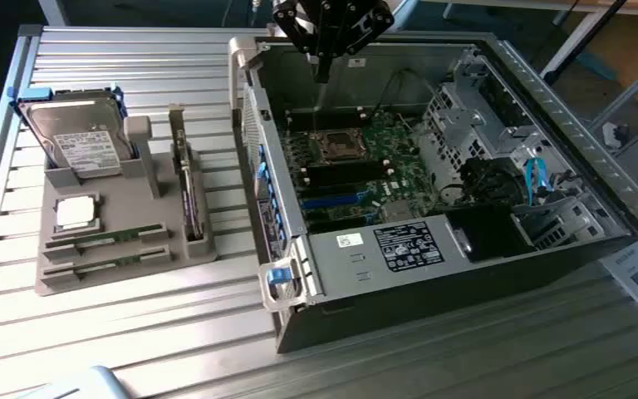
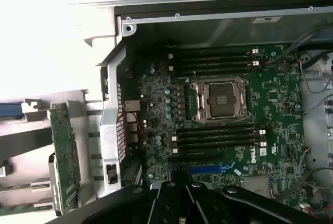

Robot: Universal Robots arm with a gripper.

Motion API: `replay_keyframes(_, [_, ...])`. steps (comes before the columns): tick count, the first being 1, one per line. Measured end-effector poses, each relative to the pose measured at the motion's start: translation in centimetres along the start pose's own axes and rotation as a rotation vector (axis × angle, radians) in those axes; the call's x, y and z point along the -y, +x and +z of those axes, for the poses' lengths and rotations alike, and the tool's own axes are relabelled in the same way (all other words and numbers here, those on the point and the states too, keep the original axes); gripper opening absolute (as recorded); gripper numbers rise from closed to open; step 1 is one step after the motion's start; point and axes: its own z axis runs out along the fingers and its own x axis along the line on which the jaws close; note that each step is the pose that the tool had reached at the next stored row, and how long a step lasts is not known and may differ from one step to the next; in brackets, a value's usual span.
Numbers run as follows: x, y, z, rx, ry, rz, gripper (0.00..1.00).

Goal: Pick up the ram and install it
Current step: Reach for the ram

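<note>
Two thin green ram sticks (image 1: 106, 239) lie side by side in slots at the front of a grey holder (image 1: 147, 208), on the exterior view's left. My gripper (image 1: 321, 75) hangs over the far end of the open computer case (image 1: 408, 258), well away from the sticks, with a thin dark tip pointing down at the motherboard (image 1: 358, 162). In the wrist view the gripper's dark body (image 2: 177, 203) sits over the board, where the black memory slots (image 2: 216, 60) on both sides of the processor socket (image 2: 219, 98) look unfilled. Nothing green shows at the gripper.
The holder also carries a hard drive (image 1: 76, 141), a square silver processor (image 1: 76, 212) and an upright dark expansion card (image 1: 189, 195). The case's metal walls, drive cage (image 1: 463, 108) and blue cables (image 1: 535, 179) surround the board. All stand on a ribbed metal table (image 1: 130, 332).
</note>
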Motion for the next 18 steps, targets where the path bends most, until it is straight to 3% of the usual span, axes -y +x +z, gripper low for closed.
replay_keyframes(13, [0.0,0.01,0.0,0.0,0.0,0.0,0.11])
replay_keyframes(18, [0.05,0.69,-0.02,0.0,0.0,0.0,0.11])
